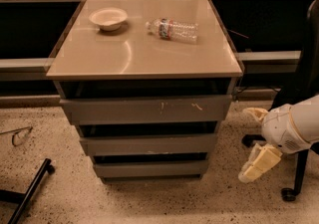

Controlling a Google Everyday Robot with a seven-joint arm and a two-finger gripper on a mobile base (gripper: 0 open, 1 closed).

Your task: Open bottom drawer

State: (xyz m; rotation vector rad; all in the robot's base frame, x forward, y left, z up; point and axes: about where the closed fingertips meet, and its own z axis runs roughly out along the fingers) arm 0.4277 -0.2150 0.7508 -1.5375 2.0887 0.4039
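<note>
The tan-topped cabinet point(142, 56) has three grey handle-less drawer fronts. The bottom drawer point(149, 168) is the lowest and narrowest front, near the floor, and looks shut. Above it are the middle front point(149, 144) and the wide top front point(147, 109) with white scratches. My gripper point(253, 141) hangs to the right of the cabinet, low, at about the height of the middle and bottom drawers and apart from them. Its two cream fingers point(260, 164) are spread open and hold nothing.
A white bowl point(108, 18) and a lying plastic water bottle point(173, 29) sit on the cabinet top. A black office chair base point(295, 178) stands right behind my arm. A black stand leg point(29, 192) and a thin wire loop point(19, 136) lie on the speckled floor at left.
</note>
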